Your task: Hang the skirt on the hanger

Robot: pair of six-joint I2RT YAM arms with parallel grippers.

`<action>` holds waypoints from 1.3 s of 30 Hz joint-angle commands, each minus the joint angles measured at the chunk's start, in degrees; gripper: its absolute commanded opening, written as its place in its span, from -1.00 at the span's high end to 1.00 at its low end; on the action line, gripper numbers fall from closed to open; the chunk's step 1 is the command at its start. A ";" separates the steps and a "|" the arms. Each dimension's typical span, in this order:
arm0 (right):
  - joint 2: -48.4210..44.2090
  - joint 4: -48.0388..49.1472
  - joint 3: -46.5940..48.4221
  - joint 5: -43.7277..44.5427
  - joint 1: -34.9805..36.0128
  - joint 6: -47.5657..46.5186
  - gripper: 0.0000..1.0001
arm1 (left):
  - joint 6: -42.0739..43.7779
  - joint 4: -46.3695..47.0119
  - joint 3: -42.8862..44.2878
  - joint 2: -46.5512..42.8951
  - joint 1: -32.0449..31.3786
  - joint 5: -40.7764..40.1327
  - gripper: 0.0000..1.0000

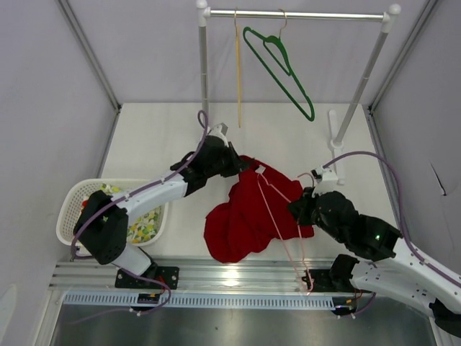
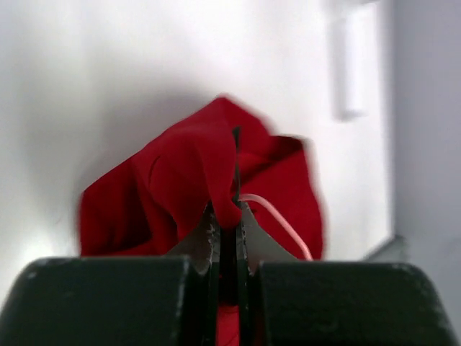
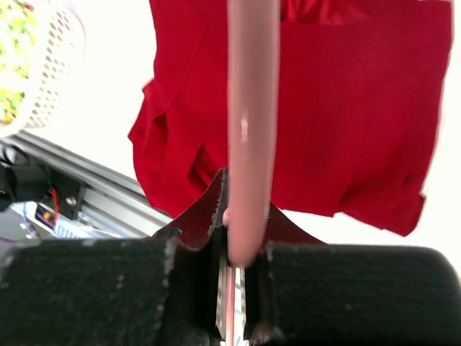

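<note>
Left end effector (image 2: 229, 220) is pinching the red skirt (image 2: 180, 173); right end effector (image 3: 234, 223) is clamping the pink hanger (image 3: 252, 108), blurred and cut off ahead.

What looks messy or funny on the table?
The skirt is scrunched into a lumpy heap instead of lying flat, and the pink hanger is held slanted above it. Nothing looks spilled or broken.
</note>
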 commanded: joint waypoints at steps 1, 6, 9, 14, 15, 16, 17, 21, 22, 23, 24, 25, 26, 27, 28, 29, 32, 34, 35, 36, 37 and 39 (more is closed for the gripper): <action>-0.78 -0.70 5.97 3.63 -0.83 -2.17 1.00 | 7.24 30.49 -5.49 -6.61 2.96 11.58 1.00; 0.62 -2.80 10.64 5.74 -2.67 -4.36 1.00 | 4.79 45.87 -8.22 -6.36 5.16 26.51 1.00; 0.27 -3.77 13.19 5.84 -2.94 -4.72 1.00 | 3.47 50.96 -11.37 -5.91 5.25 30.21 1.00; -1.75 -4.48 11.36 3.73 -3.03 -2.44 1.00 | -3.47 68.62 -26.63 -3.81 5.16 33.82 1.00; -2.10 -4.13 9.26 3.03 -3.03 -1.82 1.00 | -4.26 74.14 -28.43 -3.02 5.25 34.08 1.00; -3.06 -4.04 8.19 2.33 -3.03 -0.34 1.00 | -6.09 77.24 -29.92 -2.14 5.16 34.70 1.00; -3.59 -3.87 7.14 1.10 -3.03 0.55 1.00 | -6.98 80.14 -33.77 0.13 5.16 34.96 1.00; -6.67 -6.22 3.79 -0.05 -2.76 3.89 1.00 | -8.66 90.34 -38.37 4.89 5.16 33.56 1.00; -7.89 -7.02 3.35 0.03 -2.76 4.33 1.00 | -9.27 91.41 -38.90 5.77 5.25 32.86 1.00; -8.51 -8.42 3.35 -0.05 -2.76 5.12 1.00 | -9.80 92.81 -38.99 8.04 5.33 32.77 1.00; -8.95 -8.87 3.44 -0.40 -2.76 5.39 1.00 | -10.59 96.30 -38.73 9.19 5.25 32.59 1.00; -9.83 -9.22 3.52 -0.84 -2.68 5.74 1.00 | -11.90 97.64 -38.38 10.16 5.25 32.16 1.00; -10.18 -9.66 3.61 -1.37 -2.76 6.61 1.00 | -12.26 98.61 -38.29 11.04 5.33 31.98 1.00; -10.45 -10.45 3.96 -2.42 -2.76 6.97 1.00 | -12.52 99.41 -37.50 12.01 5.25 31.63 1.00; -10.71 -10.98 4.57 -3.04 -2.76 7.49 1.00 | -12.44 99.33 -37.24 12.37 5.25 31.54 1.00; -11.24 -11.25 4.75 -3.74 -2.76 8.37 1.00 | -12.35 99.41 -36.97 12.72 5.33 31.45 1.00; -11.77 -9.76 3.71 -8.74 -2.76 10.22 1.00 | -11.91 99.76 -36.70 13.42 5.25 31.45 1.00; -11.68 -8.79 2.48 -12.68 -2.76 12.59 1.00 | -11.91 100.64 -36.88 13.77 5.25 31.36 1.00; -11.86 -8.00 0.90 -13.58 -2.76 13.29 1.00 | -11.82 100.82 -37.06 13.69 5.25 31.36 1.00; -12.38 -7.82 0.11 -14.11 -2.76 15.13 1.00 | -11.30 100.73 -37.14 13.51 5.25 31.01 1.00; -12.82 -7.47 -0.77 -14.99 -2.76 15.84 1.00 | -11.04 100.30 -37.32 13.08 5.25 30.84 1.00; -14.23 -7.29 -2.80 -15.61 -2.76 17.78 1.00 | -10.16 99.51 -37.41 12.54 5.34 30.40 1.00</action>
